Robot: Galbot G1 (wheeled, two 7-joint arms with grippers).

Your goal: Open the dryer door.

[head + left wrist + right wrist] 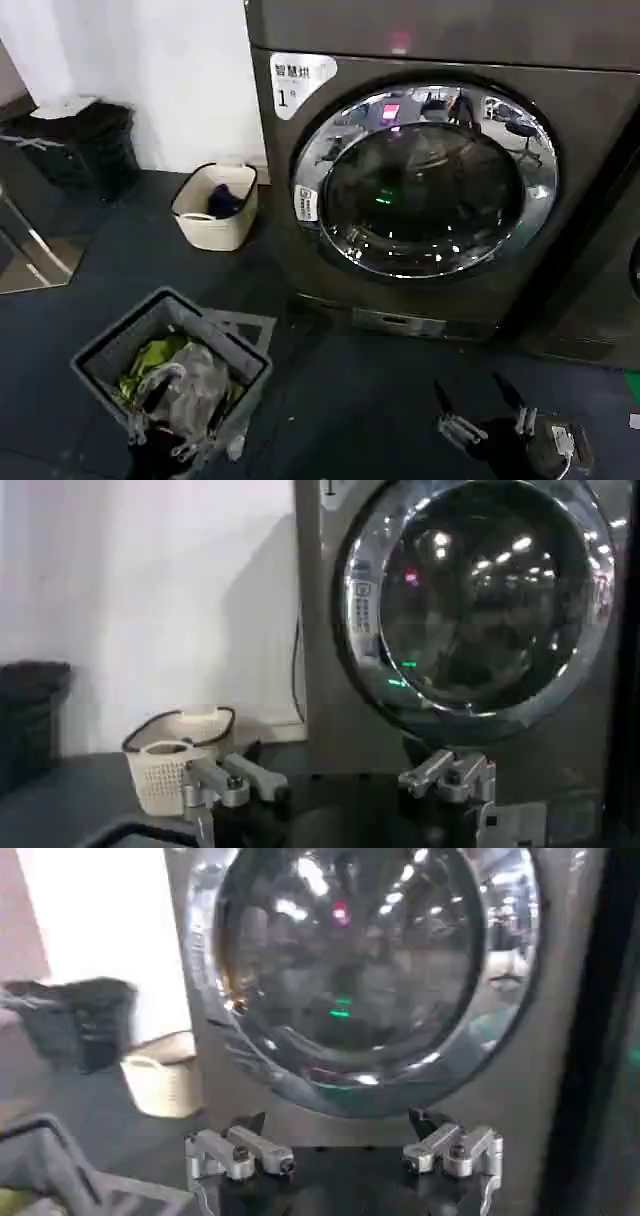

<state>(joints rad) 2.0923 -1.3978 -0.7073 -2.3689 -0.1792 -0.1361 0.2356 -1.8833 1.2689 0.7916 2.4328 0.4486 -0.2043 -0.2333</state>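
The dryer is a big dark grey-brown machine with a white sticker marked "1". Its dryer door, a chrome ring around dark bulging glass, lies flat against the front, closed. My right gripper is low in front of the machine, below the door and apart from it, open and holding nothing. In the right wrist view the right gripper faces the lower rim of the dryer door. My left gripper is also open and empty, farther back, with the dryer door ahead of it.
A cream laundry basket stands on the dark floor left of the dryer. A grey basket with clothes sits at the front left. A black bin is by the white wall. Another dark machine adjoins on the right.
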